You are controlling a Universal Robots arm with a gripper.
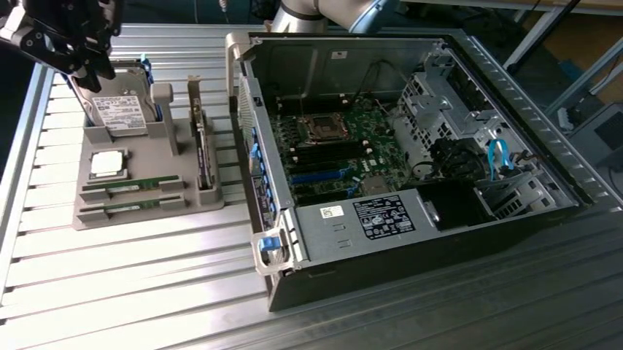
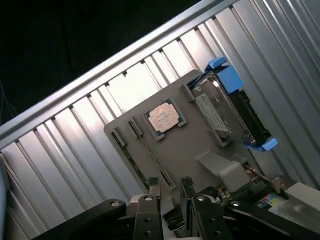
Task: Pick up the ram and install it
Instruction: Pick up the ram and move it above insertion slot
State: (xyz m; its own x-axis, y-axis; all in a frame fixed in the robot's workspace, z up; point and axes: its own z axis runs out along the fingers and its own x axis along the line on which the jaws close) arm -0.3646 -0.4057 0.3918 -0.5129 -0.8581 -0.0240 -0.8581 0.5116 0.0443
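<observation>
Two ram sticks (image 1: 130,185) (image 1: 127,208), thin and green, lie on edge in slots at the near end of a grey holder tray (image 1: 146,164) on the exterior view's left. In the wrist view the same sticks (image 2: 152,161) (image 2: 128,156) run along the tray (image 2: 190,155) just ahead of my fingertips. My black gripper (image 1: 83,73) hangs above the tray, off to the side of the hard drive (image 1: 119,109), well above the ram. The gripper (image 2: 170,192) is open with nothing between its fingers.
The tray also carries a square silver processor (image 1: 107,163) and an upright dark expansion card (image 1: 201,157). An open computer case (image 1: 255,131) with its motherboard (image 1: 331,149) exposed lies on the exterior view's right. Everything rests on a ribbed aluminium table (image 1: 146,292).
</observation>
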